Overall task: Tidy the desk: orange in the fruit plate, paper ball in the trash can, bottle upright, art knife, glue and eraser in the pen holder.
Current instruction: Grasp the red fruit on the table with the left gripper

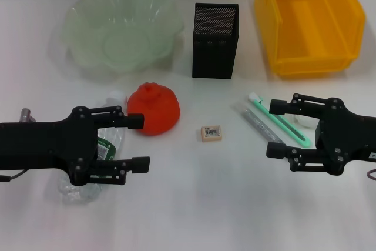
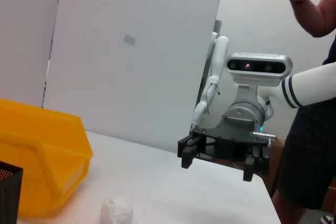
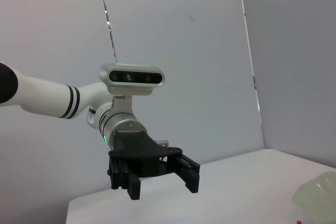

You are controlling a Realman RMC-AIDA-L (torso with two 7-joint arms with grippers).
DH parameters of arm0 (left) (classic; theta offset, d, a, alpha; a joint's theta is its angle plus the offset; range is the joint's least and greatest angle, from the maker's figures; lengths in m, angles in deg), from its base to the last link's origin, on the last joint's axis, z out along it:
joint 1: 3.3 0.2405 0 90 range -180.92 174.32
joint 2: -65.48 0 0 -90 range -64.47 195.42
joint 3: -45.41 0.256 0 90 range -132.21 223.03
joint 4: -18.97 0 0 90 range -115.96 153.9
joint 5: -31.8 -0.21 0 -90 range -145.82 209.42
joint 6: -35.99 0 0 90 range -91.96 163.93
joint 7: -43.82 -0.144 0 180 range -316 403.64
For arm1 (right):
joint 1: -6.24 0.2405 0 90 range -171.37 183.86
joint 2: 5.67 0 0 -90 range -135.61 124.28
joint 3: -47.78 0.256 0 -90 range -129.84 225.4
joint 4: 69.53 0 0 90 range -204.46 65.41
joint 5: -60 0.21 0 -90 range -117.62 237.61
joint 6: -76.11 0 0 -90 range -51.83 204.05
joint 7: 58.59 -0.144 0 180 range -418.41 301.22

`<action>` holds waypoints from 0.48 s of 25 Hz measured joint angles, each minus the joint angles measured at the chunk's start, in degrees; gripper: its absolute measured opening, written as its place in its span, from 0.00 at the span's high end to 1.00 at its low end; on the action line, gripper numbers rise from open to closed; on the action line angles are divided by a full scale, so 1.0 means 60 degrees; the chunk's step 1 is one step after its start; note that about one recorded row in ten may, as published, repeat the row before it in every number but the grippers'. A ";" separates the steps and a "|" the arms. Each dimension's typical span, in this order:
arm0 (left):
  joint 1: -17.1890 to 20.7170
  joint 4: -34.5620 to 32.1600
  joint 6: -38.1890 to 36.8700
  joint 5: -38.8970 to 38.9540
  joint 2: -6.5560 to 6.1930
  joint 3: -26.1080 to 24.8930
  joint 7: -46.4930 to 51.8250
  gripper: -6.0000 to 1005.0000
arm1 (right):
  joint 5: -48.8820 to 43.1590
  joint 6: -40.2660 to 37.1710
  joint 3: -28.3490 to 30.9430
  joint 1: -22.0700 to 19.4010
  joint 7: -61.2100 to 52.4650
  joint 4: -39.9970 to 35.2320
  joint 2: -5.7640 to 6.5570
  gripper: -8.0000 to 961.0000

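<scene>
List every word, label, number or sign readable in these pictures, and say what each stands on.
None can be read.
eraser: a printed label with what looks like a barcode, too small to read.
bottle: a green label partly hidden behind the left claw, its print too blurred to read.
Nothing legible in either wrist view.

tabletop (image 1: 188, 216) white | pen holder (image 1: 214, 40) as landmark | left: plate (image 1: 122, 27) | right: yellow bin (image 1: 308, 19) | front: eraser (image 1: 211, 133), orange (image 1: 154, 109), bottle (image 1: 108, 145), glue (image 1: 279, 120)
</scene>
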 joint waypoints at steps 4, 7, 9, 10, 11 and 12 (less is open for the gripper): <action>-0.0004 -0.0014 0.0000 0.0034 0.0015 0.0012 0.0000 0.22 | 0.0006 -0.0015 0.0031 -0.0032 0.0002 -0.0016 0.0003 0.19; -0.0004 -0.0028 -0.0010 0.0064 0.0023 0.0042 -0.0008 0.22 | 0.0018 -0.0021 0.0037 -0.0054 0.0004 -0.0041 0.0008 0.19; -0.0004 -0.0028 -0.0010 0.0064 0.0023 0.0042 -0.0008 0.22 | 0.0038 -0.0024 0.0039 -0.0037 0.0005 -0.0038 0.0019 0.19; -0.0004 -0.0028 -0.0010 0.0064 0.0023 0.0042 -0.0008 0.22 | 0.0038 -0.0024 0.0039 -0.0037 0.0005 -0.0038 0.0019 0.19; 0.0020 -0.0028 -0.0013 0.0108 0.0024 0.0022 -0.0009 0.22 | 0.0070 -0.0027 0.0040 -0.0024 0.0005 -0.0045 0.0021 0.19; 0.0020 -0.0028 -0.0013 0.0108 0.0024 0.0022 -0.0009 0.22 | 0.0175 -0.0036 0.0036 -0.0009 0.0005 -0.0052 0.0023 0.19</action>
